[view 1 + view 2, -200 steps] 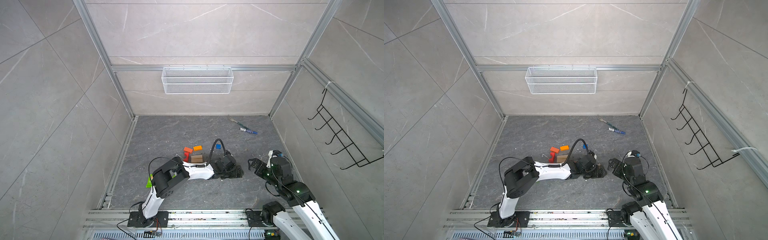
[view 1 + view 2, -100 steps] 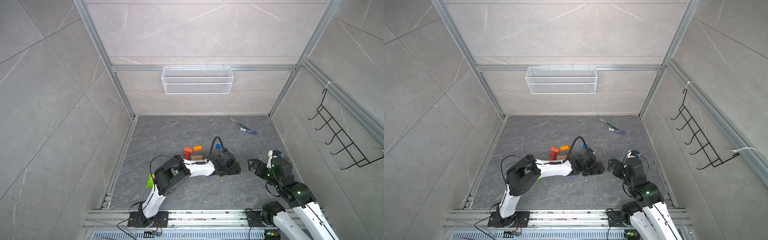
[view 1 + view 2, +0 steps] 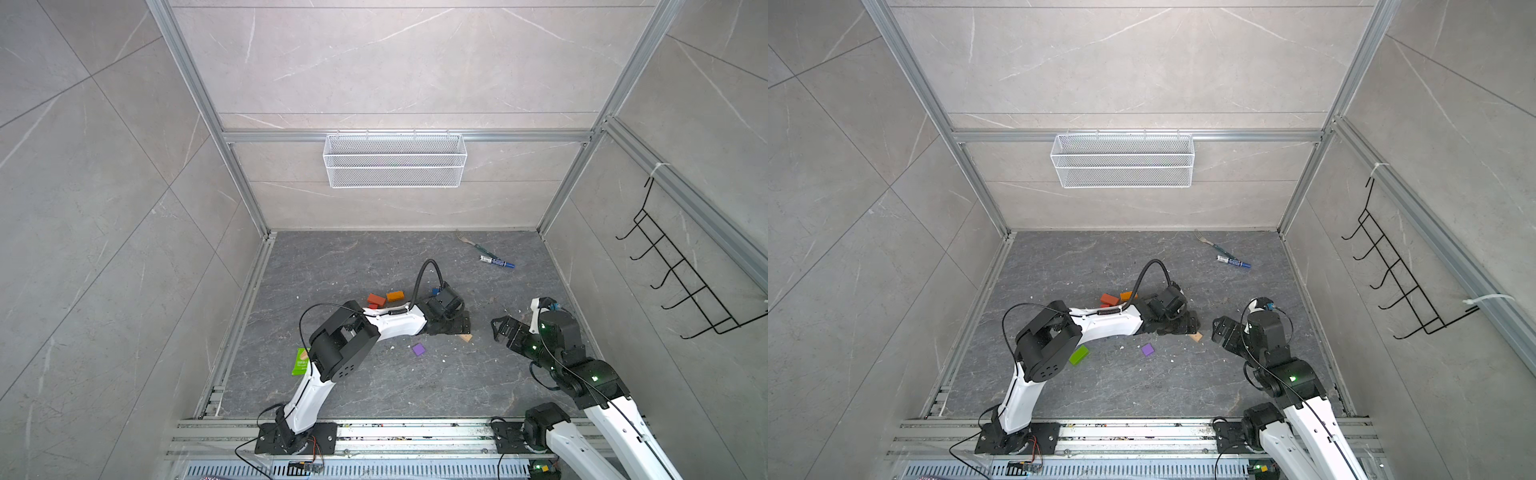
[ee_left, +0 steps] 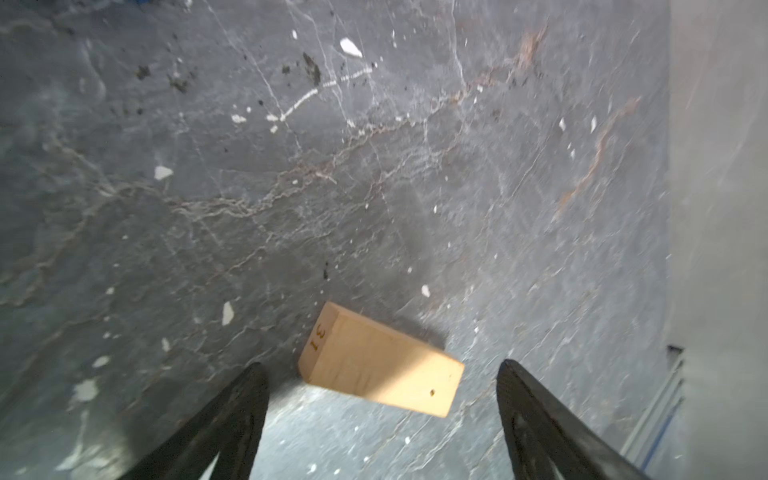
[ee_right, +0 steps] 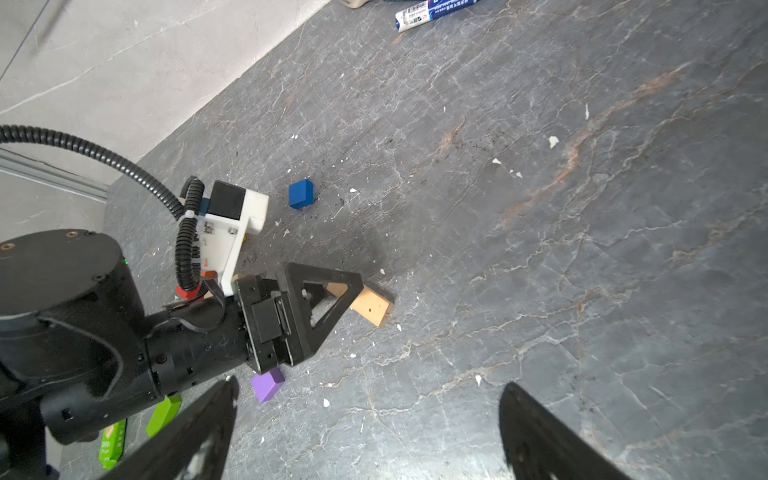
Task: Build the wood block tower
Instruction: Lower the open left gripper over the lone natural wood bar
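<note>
Edged forward a little with left claw wide open around loose tan block; right claw wide open, empty; stacking not yet begun.

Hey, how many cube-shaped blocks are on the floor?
2. The blue cube sits on the far side of the left arm, the purple cube on its near side. Others may be hidden under it.

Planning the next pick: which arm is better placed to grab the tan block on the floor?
Left: its open gripper sits at the tan block, fingers either side; the right gripper, also open, hangs farther off.
</note>
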You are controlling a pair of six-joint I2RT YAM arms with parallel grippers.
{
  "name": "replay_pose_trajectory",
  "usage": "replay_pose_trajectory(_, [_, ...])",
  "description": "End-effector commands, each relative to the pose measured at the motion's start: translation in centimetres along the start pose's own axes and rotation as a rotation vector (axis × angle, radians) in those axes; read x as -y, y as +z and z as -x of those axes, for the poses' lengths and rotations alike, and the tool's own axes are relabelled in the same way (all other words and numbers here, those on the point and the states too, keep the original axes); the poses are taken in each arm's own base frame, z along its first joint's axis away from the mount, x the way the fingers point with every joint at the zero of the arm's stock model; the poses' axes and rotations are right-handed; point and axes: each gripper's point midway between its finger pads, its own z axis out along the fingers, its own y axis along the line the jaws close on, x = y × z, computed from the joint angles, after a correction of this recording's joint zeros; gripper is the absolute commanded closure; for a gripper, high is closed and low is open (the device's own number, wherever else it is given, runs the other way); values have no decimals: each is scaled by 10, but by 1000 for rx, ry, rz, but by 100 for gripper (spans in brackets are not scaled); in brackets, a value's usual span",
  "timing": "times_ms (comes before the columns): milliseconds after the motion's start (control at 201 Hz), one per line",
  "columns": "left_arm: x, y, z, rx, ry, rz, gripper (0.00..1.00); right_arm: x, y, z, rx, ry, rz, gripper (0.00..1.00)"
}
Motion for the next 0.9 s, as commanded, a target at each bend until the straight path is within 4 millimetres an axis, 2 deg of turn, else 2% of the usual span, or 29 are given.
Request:
replay_pose_trajectory(0, [5, -17, -6, -54, 194, 30, 10, -10, -4, 3, -8, -35, 38, 1])
replay_pose_trajectory(169, [2, -33, -5, -70, 404, 99, 5, -32, 1, -3, -110, -51, 120, 1])
replay_pose_trajectory(249, [1, -32, -2, -67, 478, 122, 4, -38, 4, -6, -156, -44, 136, 1])
replay_pose_trajectory(358, [-2, -27, 1, -60, 527, 141, 3, -42, 3, -5, -164, -35, 143, 1])
replay_pose_trajectory(478, [4, -20, 1, -34, 565, 131, 3, -44, 2, -2, -159, -30, 149, 1])
replay_pose_trajectory(617, [3, -9, 2, -12, 619, 204, 3, -46, 1, -2, -167, -17, 158, 1])
replay_pose_trajectory(891, [8, 2, 3, 14, 623, 222, 3, -53, -6, 2, -170, -22, 177, 1])
